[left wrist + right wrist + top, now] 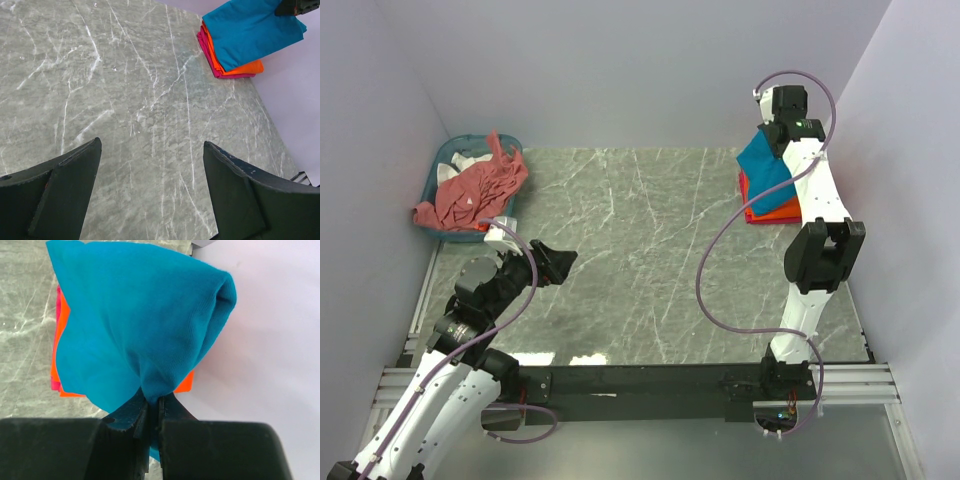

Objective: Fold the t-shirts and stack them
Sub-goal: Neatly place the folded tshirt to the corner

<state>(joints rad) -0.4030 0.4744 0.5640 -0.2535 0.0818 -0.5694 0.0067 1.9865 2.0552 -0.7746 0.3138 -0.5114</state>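
Teal t-shirt [140, 320] folded, edge pinched in my right gripper [152, 402], seemingly half-lifted over orange t-shirt [59, 365] lying at table [125, 100] far right; my left gripper [151, 146] spread, empty, near basket [438, 170]; risk: skewed release lets fold slump open or overhang orange one.

A basket [442, 172] stands at the counter's [640, 250] far left corner. A crumpled t-shirt [475, 190] lies in it and spills over its near rim. At the far right edge two folded t-shirts are stacked, the upper one [247, 67] on the lower one [210, 55]. A third t-shirt [765, 170] lies over them, its far part pinched in the right hand [150, 405] above the stack. The left hand [152, 150] hangs over the near left part of the counter, jaws apart, well apart from the stack.
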